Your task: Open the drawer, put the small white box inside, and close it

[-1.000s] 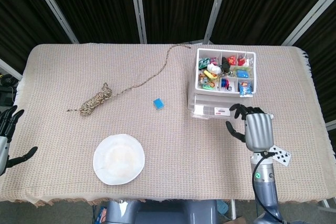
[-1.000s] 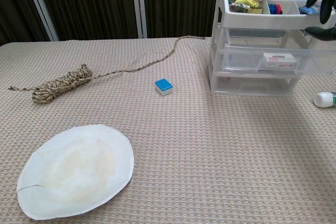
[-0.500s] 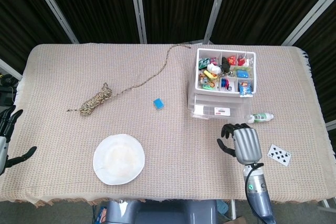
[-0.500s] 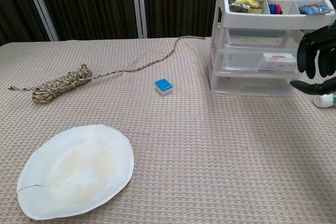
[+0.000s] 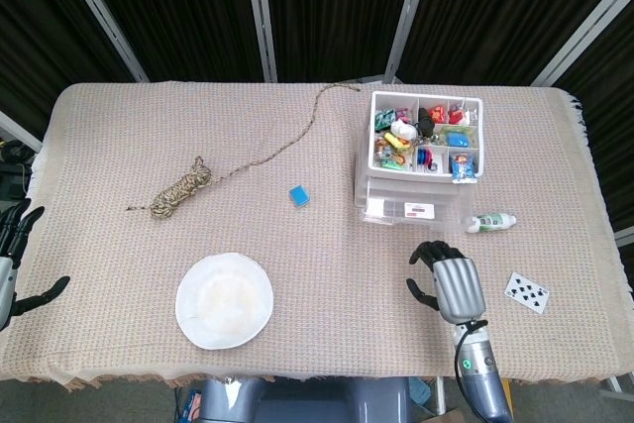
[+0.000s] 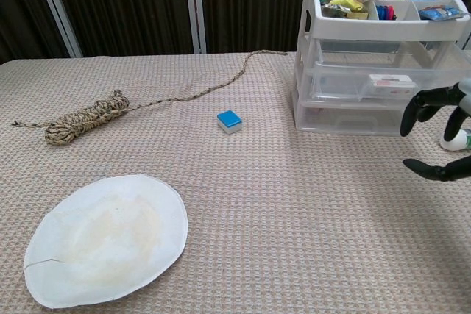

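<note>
1. My right hand [image 5: 444,282] is held above the tablecloth [image 5: 327,274], near of the drawer unit [image 5: 421,180] and apart from it. Fingers are spread and slightly curled, thumb out to the left; nothing is in it.
2. In the chest view the same hand shows at the right edge, fingertips [image 6: 409,120] level with the lowest drawer [image 6: 353,117] but not touching it.
3. My left hand [image 5: 12,264] sits at the far-left edge of the head view, off the table's side, fingers apart, holding nothing.
4. The drawer unit stands on the right half of the table. Its open top tray [image 6: 383,5] is filled with small mixed items. Of the three clear drawers below it, the middle one is pulled out well past the frame.
5. The small white box [image 6: 391,84], with a red mark on its label, lies inside the middle drawer [image 6: 368,82], visible through the clear front.
6. A small white bottle [image 5: 491,222] with a green label lies on its side just right of the unit.
7. A playing card [image 5: 526,291] lies face up, right of my right hand.
8. A blue-topped small block [image 5: 299,195] lies left of the unit, apart from it.
9. A coiled rope [image 5: 182,188] lies on the left half, its loose end trailing toward the far edge.
10. A white paper plate [image 5: 224,300] sits near-left.
</note>
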Available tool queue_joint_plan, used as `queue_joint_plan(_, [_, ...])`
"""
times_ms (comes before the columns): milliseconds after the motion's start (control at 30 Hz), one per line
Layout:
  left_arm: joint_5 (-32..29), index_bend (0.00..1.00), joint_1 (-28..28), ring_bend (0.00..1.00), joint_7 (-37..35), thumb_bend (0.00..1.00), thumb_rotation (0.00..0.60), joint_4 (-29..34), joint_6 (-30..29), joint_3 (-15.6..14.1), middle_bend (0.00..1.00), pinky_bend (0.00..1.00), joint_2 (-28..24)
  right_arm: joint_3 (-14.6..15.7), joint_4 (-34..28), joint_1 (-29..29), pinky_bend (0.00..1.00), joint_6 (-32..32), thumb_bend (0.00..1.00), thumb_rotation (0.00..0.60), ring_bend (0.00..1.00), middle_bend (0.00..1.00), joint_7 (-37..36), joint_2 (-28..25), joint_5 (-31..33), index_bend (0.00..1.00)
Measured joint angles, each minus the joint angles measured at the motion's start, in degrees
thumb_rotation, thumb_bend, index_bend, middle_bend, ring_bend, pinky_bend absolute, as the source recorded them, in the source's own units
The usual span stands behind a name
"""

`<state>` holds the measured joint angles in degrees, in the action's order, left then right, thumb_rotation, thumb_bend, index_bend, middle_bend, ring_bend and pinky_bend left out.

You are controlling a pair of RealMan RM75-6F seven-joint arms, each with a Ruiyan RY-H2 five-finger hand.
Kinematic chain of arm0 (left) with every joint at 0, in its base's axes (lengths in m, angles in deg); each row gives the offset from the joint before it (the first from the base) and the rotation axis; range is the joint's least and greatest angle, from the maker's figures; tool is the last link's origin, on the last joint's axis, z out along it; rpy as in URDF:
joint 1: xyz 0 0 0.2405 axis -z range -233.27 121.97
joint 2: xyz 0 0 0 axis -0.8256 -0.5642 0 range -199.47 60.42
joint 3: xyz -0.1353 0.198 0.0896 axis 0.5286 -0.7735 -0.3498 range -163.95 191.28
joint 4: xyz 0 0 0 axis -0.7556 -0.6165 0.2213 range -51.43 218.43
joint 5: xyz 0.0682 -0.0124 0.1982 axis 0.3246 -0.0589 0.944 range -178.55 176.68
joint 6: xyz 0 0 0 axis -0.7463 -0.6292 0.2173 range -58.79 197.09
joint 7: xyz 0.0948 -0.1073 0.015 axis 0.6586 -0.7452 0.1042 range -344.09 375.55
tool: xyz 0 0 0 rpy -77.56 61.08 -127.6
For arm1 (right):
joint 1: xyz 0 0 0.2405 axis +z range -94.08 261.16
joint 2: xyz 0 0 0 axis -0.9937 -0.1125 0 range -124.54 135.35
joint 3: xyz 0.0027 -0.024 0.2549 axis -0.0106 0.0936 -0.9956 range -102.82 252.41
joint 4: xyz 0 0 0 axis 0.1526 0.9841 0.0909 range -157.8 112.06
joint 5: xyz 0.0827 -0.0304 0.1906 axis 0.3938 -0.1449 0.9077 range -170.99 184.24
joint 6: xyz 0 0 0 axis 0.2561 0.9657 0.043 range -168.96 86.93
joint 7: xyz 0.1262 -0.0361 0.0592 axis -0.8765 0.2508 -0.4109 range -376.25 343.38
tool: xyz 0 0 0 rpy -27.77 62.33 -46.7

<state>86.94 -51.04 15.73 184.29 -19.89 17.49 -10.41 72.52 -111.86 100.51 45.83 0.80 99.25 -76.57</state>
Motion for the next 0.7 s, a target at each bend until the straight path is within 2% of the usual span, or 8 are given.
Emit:
queue_joint_plan(133, [-0.2,0.07,0.0,0.00,-0.8,0.22,0.600,0.5,0.1,0.1,0.00,0.00,-0.2,1.0,0.9,-0.4,0.24,-0.9,0.17,0.600,0.15,0.23,-0.4,0.2,-0.7,0.32])
queue_joint_plan(233, [-0.6,0.07,0.0,0.00,-2.2,0.22,0.600,0.9,0.3,0.2,0.00,0.00,-0.8,2.3,1.4,-0.6,0.23,-1.8,0.17,0.600,0.12,0.20,0.5,-0.1,-1.7,0.29])
queue_joint_plan(300, [-0.8,0.07,0.0,0.00,-2.4,0.22,0.600,0.6,0.5,0.2,0.00,0.00,-1.0,3.0,2.2,-0.8,0.18,-1.9,0.17,0.600,0.06,0.14,1.7,-0.4,-2.6,0.23])
queue_joint_plan(367, [-0.8,0.07,0.0,0.00,-1.9,0.22,0.600,0.4,0.6,0.1,0.00,0.00,-1.0,3.3,3.3,-1.2,0.08,-2.0,0.17,0.600,0.01,0.03,1.8,-0.4,-2.9,0.11])
queue_joint_plan(400, [-0.7,0.07,0.0,0.00,-1.7,0.22,0.600,0.3,0.6,0.0,0.00,0.00,-0.9,3.3,3.7,-1.3,0.06,-2.2,0.17,0.600,0.00,0.01,1.7,-0.4,-2.8,0.08])
queue_joint_plan(533, [0.2,0.07,-0.1,0.00,-1.5,0.22,0.600,0.4,0.1,-0.1,0.00,0.00,-0.7,2.9,3.9,-1.8,0.00,-3.7,0.17,0.600,0.00,0.00,2.1,-0.3,-0.6,0.01])
queue_joint_plan(700, [-0.4,0.07,0.1,0.00,-1.2,0.22,0.600,0.2,0.6,0.0,0.00,0.00,-0.5,2.2,4.5,-2.4,0.00,-3.6,0.17,0.600,0.00,0.00,2.2,0.0,-0.3,0.00])
